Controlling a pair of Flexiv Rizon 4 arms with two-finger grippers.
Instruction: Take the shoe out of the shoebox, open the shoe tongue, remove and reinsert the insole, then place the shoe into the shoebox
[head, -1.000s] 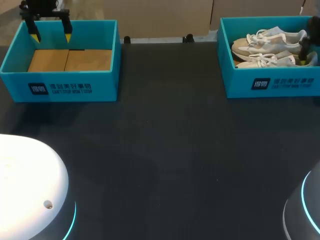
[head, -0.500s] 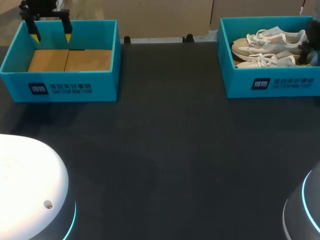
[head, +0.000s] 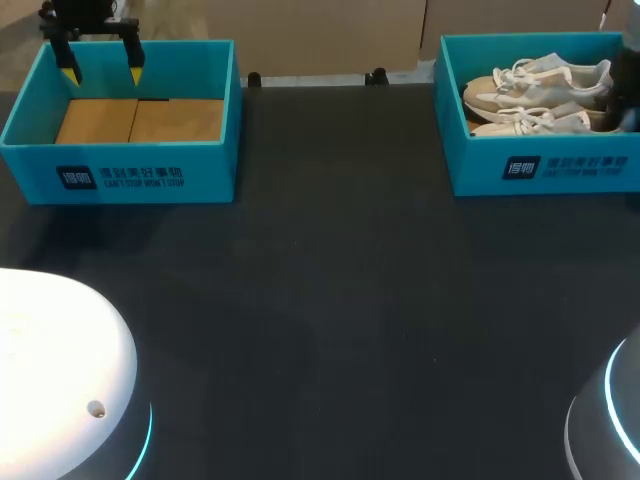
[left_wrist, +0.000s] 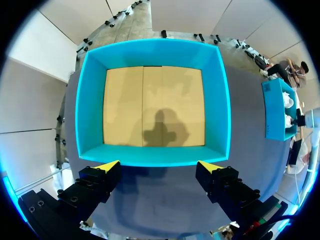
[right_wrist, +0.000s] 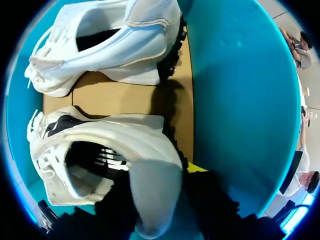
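Right gripper (right_wrist: 159, 172) is closed on the heel of the shoe (right_wrist: 100, 145). In the right wrist view, we see the grey heel tab standing between the two dark fingers, which press against it from both sides. One yellow tip shows at the outer side of the heel; the other tip is hidden by the shoe. The shoe stands upright inside the right shoebox (head: 545, 170), with its opening facing the camera and its laces pointing away from the gripper. Its sole rests on the cardboard floor of that box.

A second shoe (right_wrist: 110, 40) lies beside the first, further from the gripper and parallel to it. A strip of brown cardboard floor shows between the two. Both shoes are white with dark soles.

Our left gripper (left_wrist: 159, 167) is open, its yellow-tipped fingers spread wide with nothing between them. It hangs above the left shoebox (left_wrist: 90, 100), apart from its walls, and that box shows a brown cardboard floor. Both turquoise boxes stand at the far side of the dark surface (head: 340, 300), well apart from each other.
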